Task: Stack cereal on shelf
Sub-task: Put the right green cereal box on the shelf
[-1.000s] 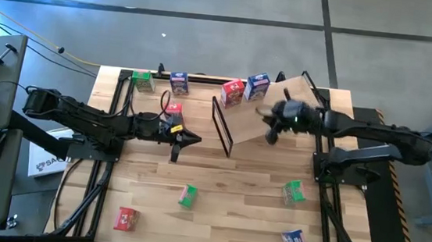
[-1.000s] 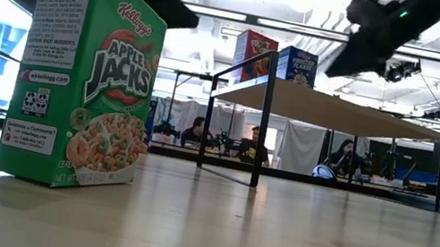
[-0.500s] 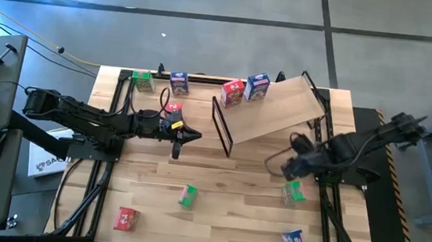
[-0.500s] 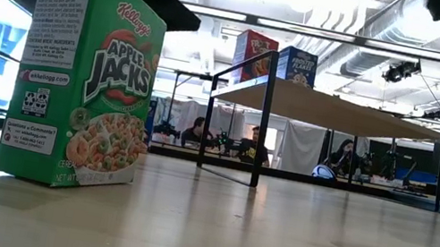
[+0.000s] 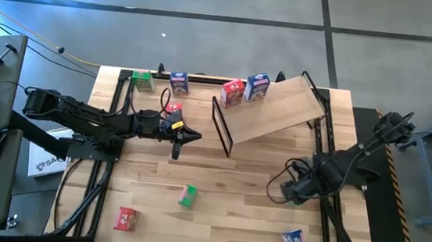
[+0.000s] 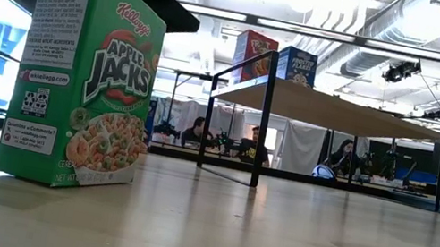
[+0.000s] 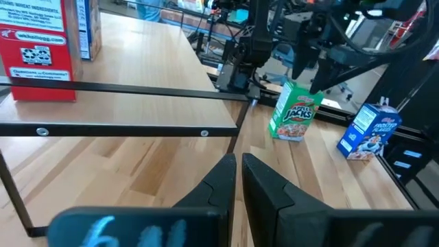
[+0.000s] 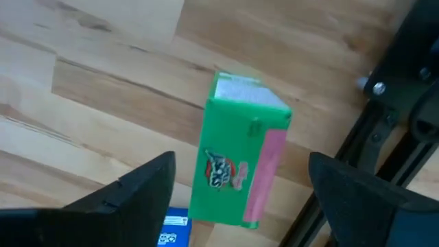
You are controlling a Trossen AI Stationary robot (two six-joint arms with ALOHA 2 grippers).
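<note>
The shelf (image 5: 272,110) stands tilted at the back right and carries a red cereal box (image 5: 232,93) and a blue one (image 5: 257,86). My right gripper (image 5: 292,189) hangs open, pointing down, above a green cereal box (image 8: 240,165) that stands upright on the table near the right edge. Its fingers (image 8: 147,185) are still above the box, not touching it. The arm hides this box in the high view. My left gripper (image 5: 187,136) is shut and hovers level, left of the shelf's black frame end (image 5: 222,125).
Loose cereal boxes stand about on the table: green (image 5: 143,80) and blue (image 5: 179,82) at the far left, red (image 5: 172,109) beside my left arm, green (image 5: 187,196), red (image 5: 125,219) and blue (image 5: 295,241) toward the near edge. Black rails (image 5: 325,217) run along the table's sides.
My right gripper has swung from over the shelf's lower edge toward the near right of the table. It has come over the green box there, tipped to point down and opened. My left arm has kept still.
</note>
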